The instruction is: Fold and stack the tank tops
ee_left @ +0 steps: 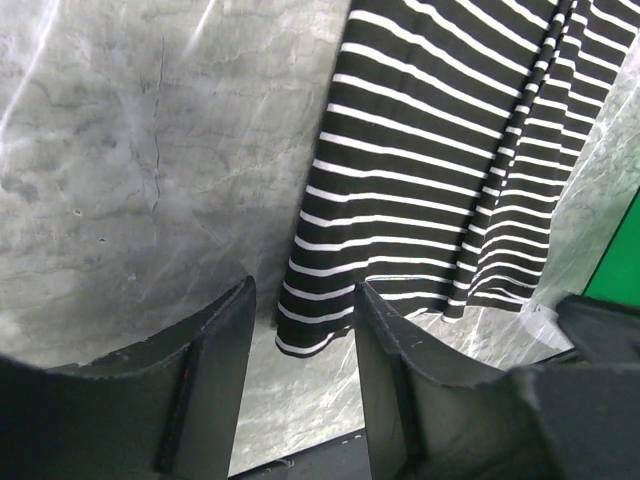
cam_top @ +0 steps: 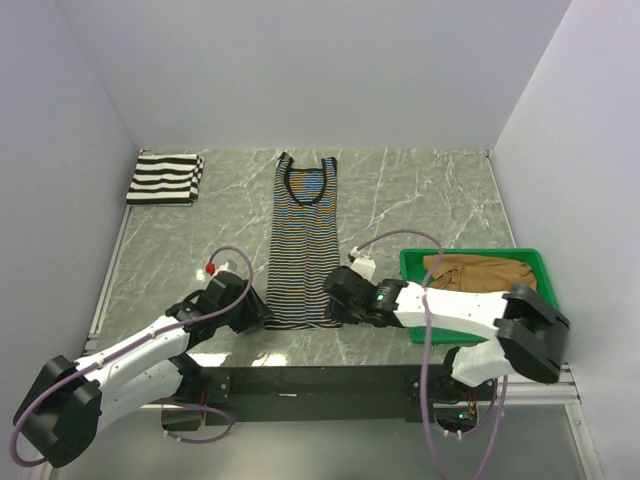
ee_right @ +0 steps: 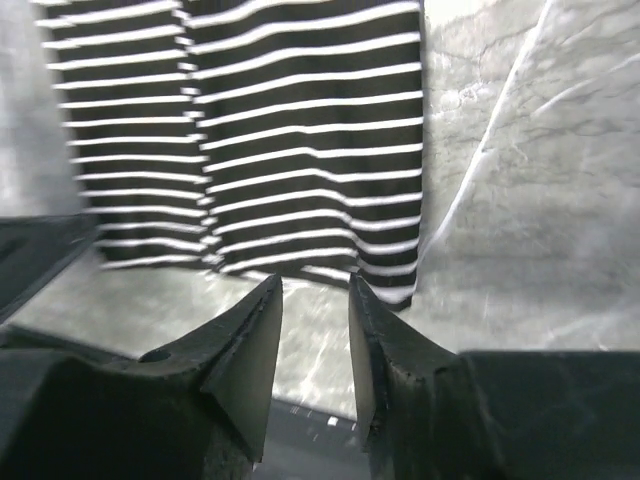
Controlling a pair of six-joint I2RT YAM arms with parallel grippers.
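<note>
Looking down on a grey marble-patterned desk [cam_top: 420,200], with two robot arms reaching in from its near edge. At the far left corner lies the wide-striped black-and-white tank top [cam_top: 165,179], folded into a small rectangle. It sits well apart from the working space and reads as the finished start of the stack.

Nearer, the left end effector [ee_left: 300,300] hovers low just beside the near left hem corner of the pinstriped tank top [cam_top: 303,245]. Its two black fingers are parted and hold nothing, and the cloth edge lies just beyond their tips.

The pinstriped top lies flat and lengthwise in the middle of the desk, straps toward the far wall and hem toward the arms, laid out so it can be folded. The right end effector [ee_right: 313,285] mirrors its partner at the near right hem corner. Its fingers are parted by a narrower gap and are also empty, with the hem just ahead.

Both seem placed so the hem can be pinched at both corners at once and carried up toward the straps.

At the right, a green plastic tray [cam_top: 408,268] holds the tan-brown tank top [cam_top: 478,272], crumpled and unfolded, apparently waiting its turn
</note>
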